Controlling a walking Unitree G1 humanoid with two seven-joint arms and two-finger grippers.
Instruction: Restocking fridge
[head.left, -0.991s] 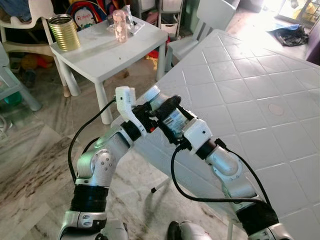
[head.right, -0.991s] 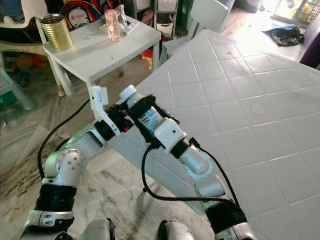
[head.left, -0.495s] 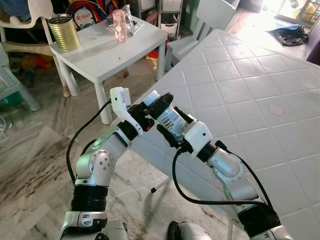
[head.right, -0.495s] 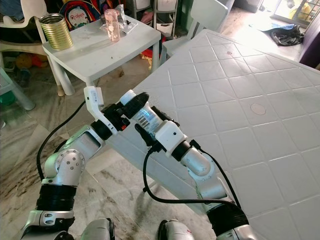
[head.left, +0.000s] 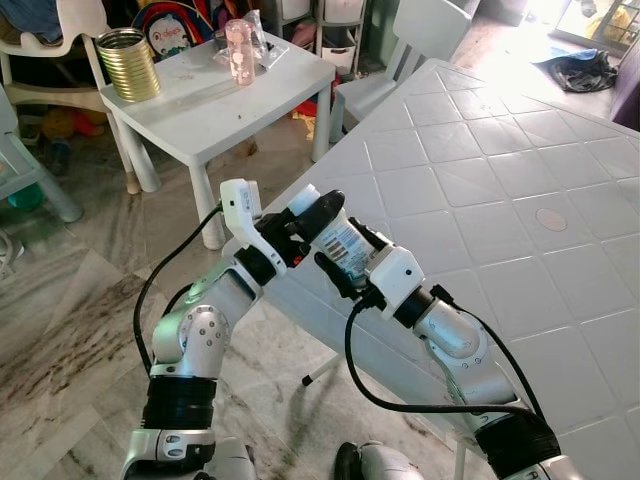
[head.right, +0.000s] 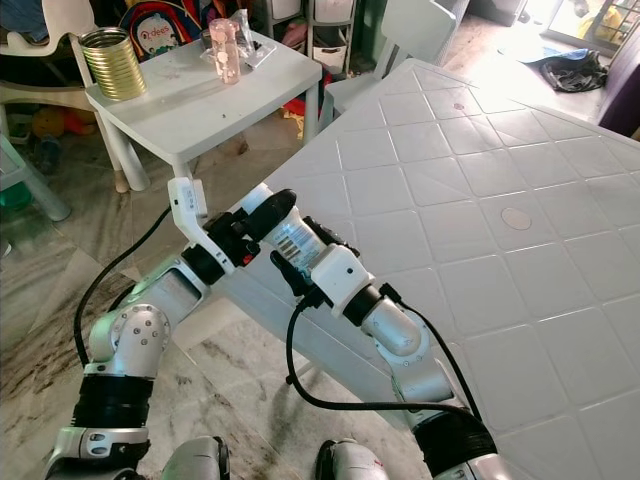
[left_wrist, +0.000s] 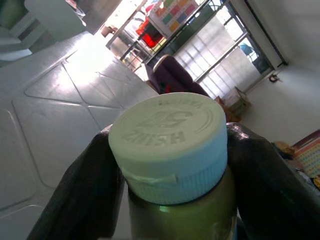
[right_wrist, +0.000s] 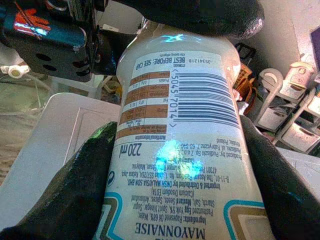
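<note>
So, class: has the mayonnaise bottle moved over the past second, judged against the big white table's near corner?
No. The mayonnaise bottle, held by both grippers, has stayed in about the same place over the white table corner.

I count one mayonnaise bottle (head.left: 338, 236) and two tables (head.left: 520, 180). On the small table (head.left: 200, 110) stand one gold tin (head.left: 128, 64) and one pink bottle (head.left: 239, 52).

Daylight pours in from the far right, blowing out the far corner of the big white table (head.left: 480, 180). Head views are sharp. Wrist shots are soft up close, with green-blue glare on the mayonnaise bottle (right_wrist: 180, 150).
</note>
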